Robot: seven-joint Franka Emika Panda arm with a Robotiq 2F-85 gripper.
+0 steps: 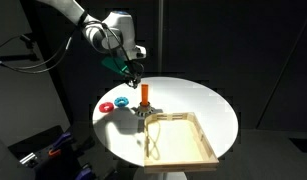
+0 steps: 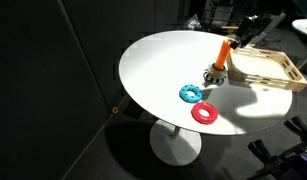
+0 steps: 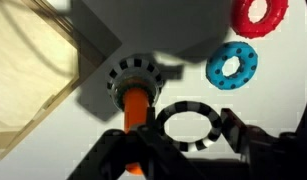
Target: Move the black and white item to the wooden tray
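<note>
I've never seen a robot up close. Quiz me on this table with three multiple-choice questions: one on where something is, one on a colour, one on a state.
1. Where do the red ring and the blue ring lie?
A on the floor; B on the white table; C in the robot's grip.
2. What colour is the peg?
A green; B yellow; C orange.
3. How is the peg placed?
A standing upright; B lying flat; C hanging in the air.

Answers:
1 B, both rings rest flat on the bare tabletop.
2 C, it shows bright orange in all views.
3 A, it stands on its base beside the wooden tray.
</note>
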